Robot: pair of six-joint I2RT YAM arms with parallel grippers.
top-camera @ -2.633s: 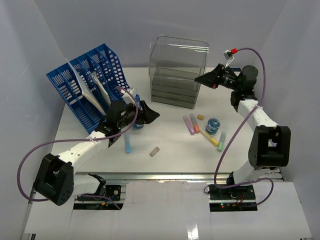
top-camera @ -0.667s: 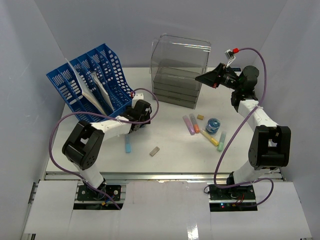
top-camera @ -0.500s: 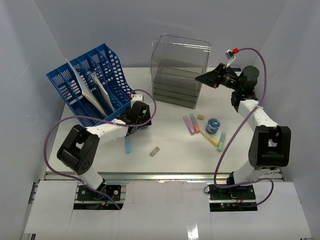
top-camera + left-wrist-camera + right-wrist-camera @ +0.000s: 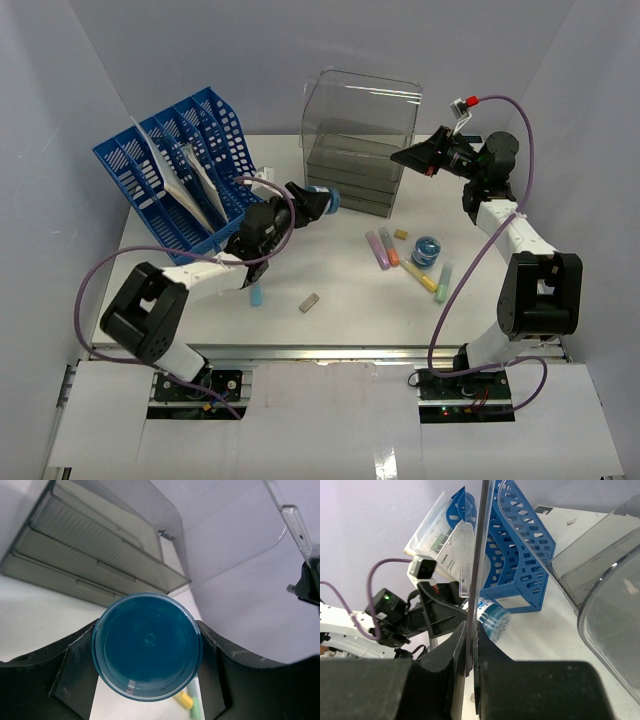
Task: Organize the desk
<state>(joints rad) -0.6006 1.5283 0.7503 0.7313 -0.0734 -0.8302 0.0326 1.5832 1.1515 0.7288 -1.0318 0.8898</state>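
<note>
Starting from the desk (image 4: 340,300), we saw its white top lying flat between the pale walls (image 4: 200,60), with its metal rail (image 4: 330,351) along the near edge, just beyond both arm bases. Loose things were scattered on it. A pale blue marker (image 4: 256,292) and a tan eraser block (image 4: 309,302) lay left of centre. To the right, a pink marker (image 4: 376,251) and an orange marker (image 4: 390,247) lay side by side. A yellow marker (image 4: 420,276), a green marker (image 4: 444,283), a small tan piece (image 4: 401,234) and a second blue tub (image 4: 427,250) lay close around them.

At the back left of the desk stood the blue file rack (image 4: 215,130), tilted backward, with papers (image 4: 185,185) in its slots. At the back centre stood the clear drawer box (image 4: 350,175), its drawers facing us.

The left gripper (image 4: 318,203) reached in between rack and box, its jaws grasping a blue tub (image 4: 147,645) by the sides. The tub lay on its side with one round face toward the wrist camera, just in front of the lower drawers. We judged it to be lifted off the desk, though we could not be sure.

The right gripper (image 4: 396,158) hung high at the box's right side. Its jaws were clenched on a thin clear edge of the box's upper cover, which its wrist view showed running straight between the fingers (image 4: 445,652).
</note>
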